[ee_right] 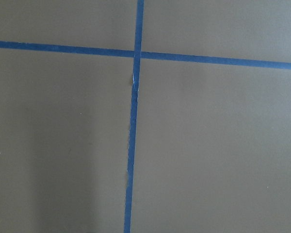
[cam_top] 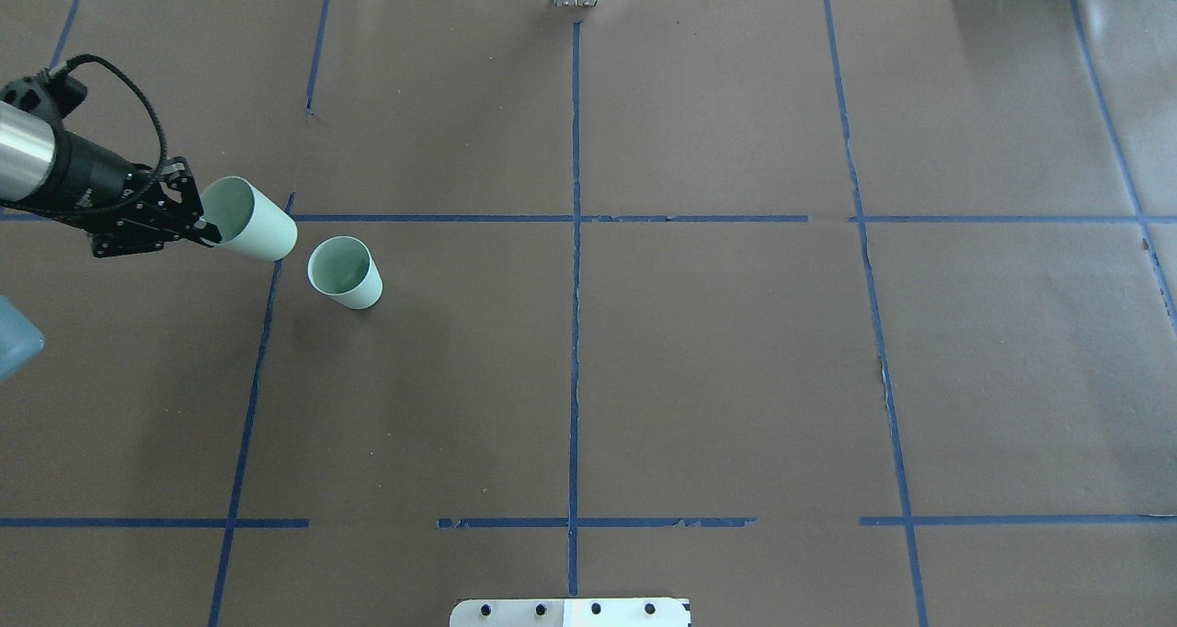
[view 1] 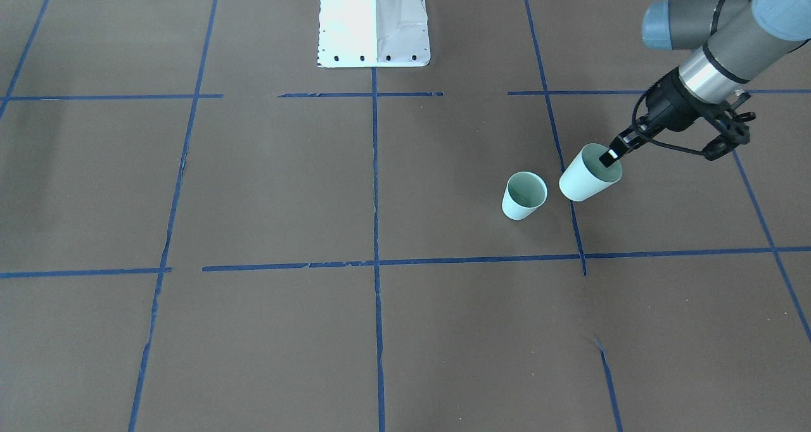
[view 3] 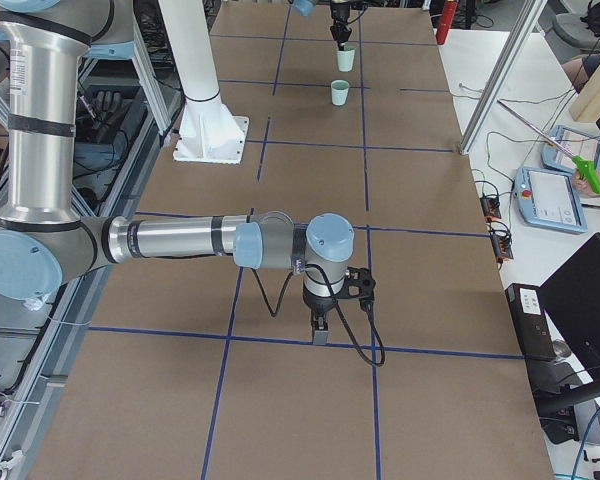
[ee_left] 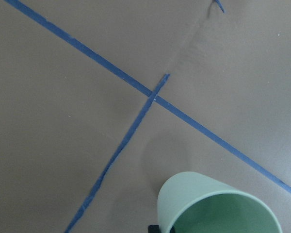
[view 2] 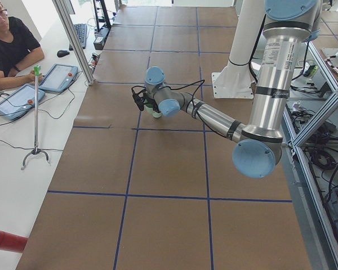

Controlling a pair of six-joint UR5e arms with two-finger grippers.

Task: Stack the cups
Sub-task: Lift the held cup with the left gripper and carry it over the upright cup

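Observation:
Two pale mint-green cups are on my left side. One cup [view 1: 524, 196] [cam_top: 345, 273] stands upright on the brown paper, its mouth open to the top. My left gripper [view 1: 611, 156] [cam_top: 208, 233] is shut on the rim of the other cup [view 1: 589, 173] [cam_top: 253, 221], one finger inside its mouth, and holds it tilted just beside the standing cup. The held cup fills the bottom of the left wrist view [ee_left: 218, 206]. My right gripper [view 3: 320, 330] shows only in the exterior right view, pointing down at the table far from the cups; I cannot tell if it is open or shut.
Blue tape lines [cam_top: 575, 241] divide the brown table cover into squares. The white robot base plate [view 1: 374, 20] sits at the table's robot side. An operator [view 2: 5, 45] sits with tablets [view 2: 59, 77] beyond the far edge, and a thin stand [view 2: 36, 112] is there too.

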